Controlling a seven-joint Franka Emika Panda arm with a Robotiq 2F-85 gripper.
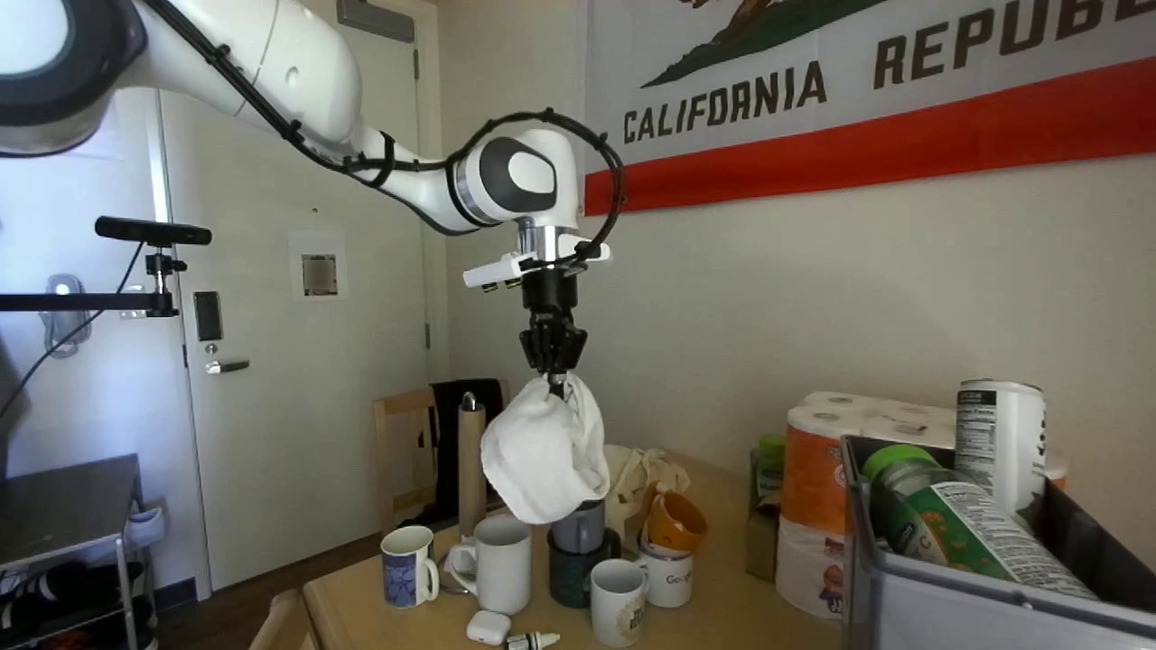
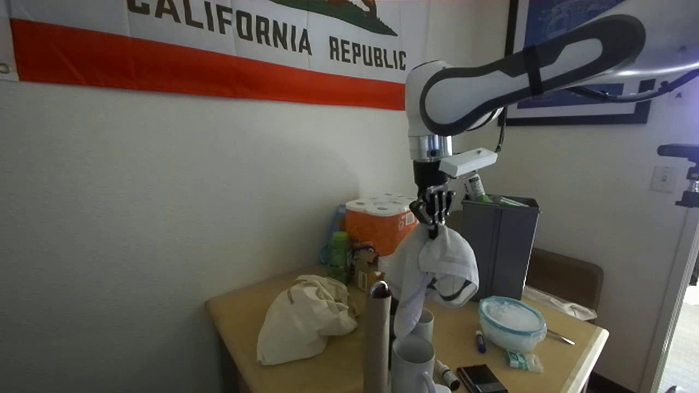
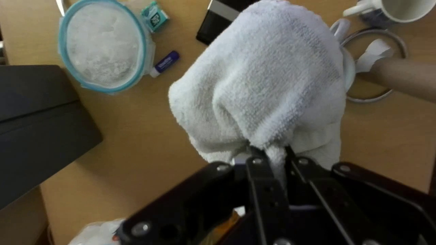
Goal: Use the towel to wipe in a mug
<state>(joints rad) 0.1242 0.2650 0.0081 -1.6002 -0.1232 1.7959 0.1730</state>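
One white terry towel (image 1: 540,456) hangs pinched in the black two-finger gripper (image 3: 272,154) over ceramic mugs (image 1: 504,564) near an edge of the pale wooden worktop (image 1: 722,605), contact unclear. Positioning, likely; next, lower it inside one.

In an exterior view, you have a beige wall (image 1: 713,307) at three o'clock, a California Republic flag (image 1: 867,135) at two, and a cream door (image 1: 293,451) with a lever handle (image 1: 226,366) at nine. A metal rack (image 1: 68,501) stands at eight; your wooden bench (image 1: 736,614) spans six o'clock. In an exterior view, you find a framed picture (image 2: 557,22) at two o'clock, plus a brown chair (image 2: 568,275) and a bright patch (image 2: 679,335) at four.
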